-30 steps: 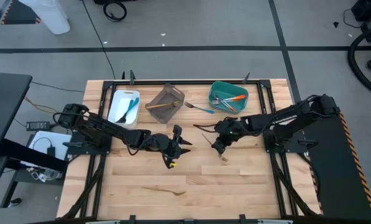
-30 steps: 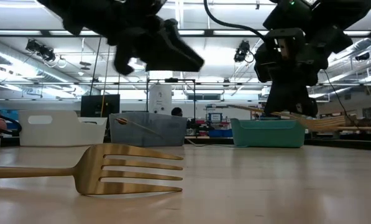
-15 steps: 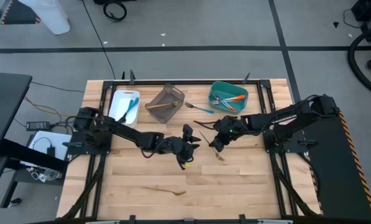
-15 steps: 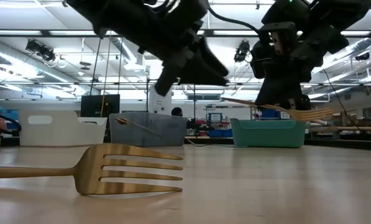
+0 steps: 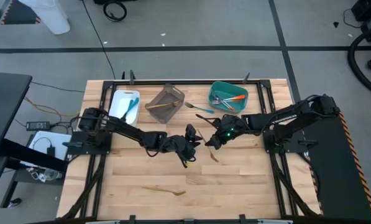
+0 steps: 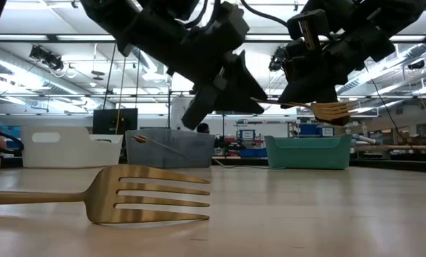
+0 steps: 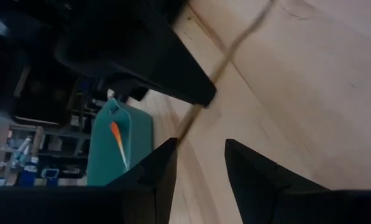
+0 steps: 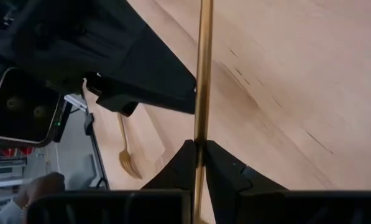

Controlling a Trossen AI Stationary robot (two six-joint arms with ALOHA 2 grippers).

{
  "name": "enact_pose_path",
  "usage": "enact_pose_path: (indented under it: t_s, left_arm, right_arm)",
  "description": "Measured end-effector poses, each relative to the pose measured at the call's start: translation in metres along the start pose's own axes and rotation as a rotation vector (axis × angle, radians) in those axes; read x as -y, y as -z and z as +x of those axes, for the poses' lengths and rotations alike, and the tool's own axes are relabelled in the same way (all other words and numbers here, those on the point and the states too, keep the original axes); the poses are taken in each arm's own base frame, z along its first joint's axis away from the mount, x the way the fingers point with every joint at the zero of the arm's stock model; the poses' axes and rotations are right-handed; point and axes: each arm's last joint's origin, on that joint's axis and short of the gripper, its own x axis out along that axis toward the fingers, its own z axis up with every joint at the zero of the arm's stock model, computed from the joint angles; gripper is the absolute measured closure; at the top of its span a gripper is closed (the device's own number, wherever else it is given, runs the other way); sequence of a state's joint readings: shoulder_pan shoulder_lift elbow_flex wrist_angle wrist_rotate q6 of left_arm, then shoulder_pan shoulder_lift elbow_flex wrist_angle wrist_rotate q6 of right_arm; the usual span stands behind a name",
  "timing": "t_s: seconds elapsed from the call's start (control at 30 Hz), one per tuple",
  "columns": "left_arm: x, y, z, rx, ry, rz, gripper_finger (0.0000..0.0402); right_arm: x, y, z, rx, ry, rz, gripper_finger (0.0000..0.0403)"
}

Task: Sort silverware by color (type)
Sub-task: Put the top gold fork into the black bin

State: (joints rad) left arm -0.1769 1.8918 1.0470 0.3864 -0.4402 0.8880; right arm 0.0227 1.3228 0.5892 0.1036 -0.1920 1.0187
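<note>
Two claws meet mid-table: right claw [image 8: 197, 163] clamped on a gold fork [image 8: 202, 74], left claw [image 7: 201, 163] spread apart beside its handle, second gold fork [image 6: 120, 194] lying nearer.

Left gripper [image 7: 201, 163]: 2 dark fingers [image 7: 250, 168] standing apart with bare wooden table [image 7: 309, 81] between them. Thin tan utensil [image 7: 225, 53]: slanting across the boards, its lower end reaching the gap between the fingers. Other arm's dark gripper [image 7: 141, 68]: just beside the utensil. Teal bin [image 7: 120, 155]: farther off, orange-handled piece [image 7: 118, 142] inside.
</note>
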Motion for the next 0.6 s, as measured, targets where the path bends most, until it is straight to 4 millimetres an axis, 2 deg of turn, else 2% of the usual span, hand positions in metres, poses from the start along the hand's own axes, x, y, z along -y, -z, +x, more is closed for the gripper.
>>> enact_pose_path:
  t_s: [0.37, 0.6]
  left_arm:
    - [-0.007, 0.0, 0.004, 0.094, -0.009, 0.058, 0.0257]
    - [-0.013, 0.009, 0.01, 0.128, 0.025, 0.081, 0.0257]
  right_arm:
    - [0.001, 0.0, 0.0, 0.003, 0.013, 0.013, 0.0369]
    - [0.001, 0.0, 0.0, 0.002, 0.013, 0.024, 0.0369]
